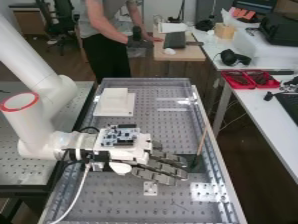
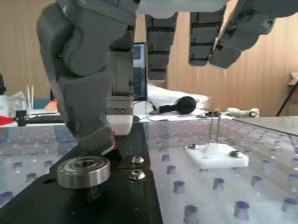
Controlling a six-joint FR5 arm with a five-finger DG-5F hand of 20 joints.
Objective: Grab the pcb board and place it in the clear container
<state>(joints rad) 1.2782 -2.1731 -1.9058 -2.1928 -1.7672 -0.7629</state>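
In the high view the hand reaches across the middle of the bench, palm down, with its fingers straight. A blue and white circuit board sits on top of the hand near the wrist; I cannot tell if it is fixed there. Clear edging runs along the bench's far end, and I cannot tell if it belongs to a container. In the wrist view the hand is open, its thumb tip beside a metal bearing on a black plate.
Beyond the hand lies a white block on a flat base. A wooden stick rises from a dark base beside the fingers. A white bracket with a metal loop stands on the perforated bench. Red trays rest on the right-hand table.
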